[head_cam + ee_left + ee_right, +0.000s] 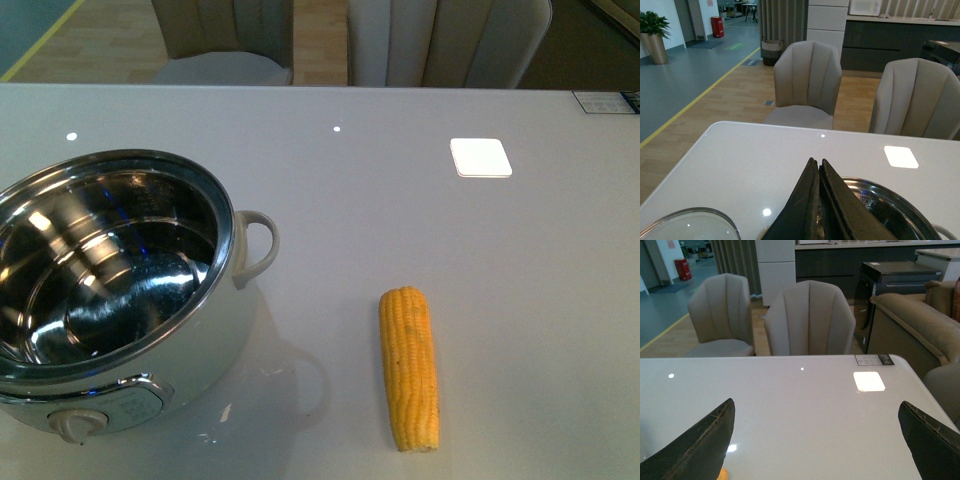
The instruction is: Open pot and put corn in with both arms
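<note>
- Glossy white tabletop (480, 250) carries the work; padded beige chairs (230, 40) stand behind its far edge.
- You will find the pot (225, 235) at the left of the front view, uncovered, its steel interior bare of food.
- Glass lid (690, 227) shows only at the edge of the left wrist view, off the pot and down beside it. Judgement: the opening step is complete.
- Corn (409, 368) lies flat on the tabletop to the right of the pot, apart from it, its length running roughly away from the robot. Nothing touches it.
- Left claw (818, 162): fingers pressed together, holding nothing, poised above the pot's rim.
- Right claw (816, 405): fingers spread wide, empty, above bare tabletop. A sliver of orange at the lower edge of its view is probably the corn; too little shows to confirm.
- Outstanding, in my judgement: you have yet to grasp the corn, carry it over the rim and release it inside. Roughly half the task is left, and the right claw looks better placed for it.
</note>
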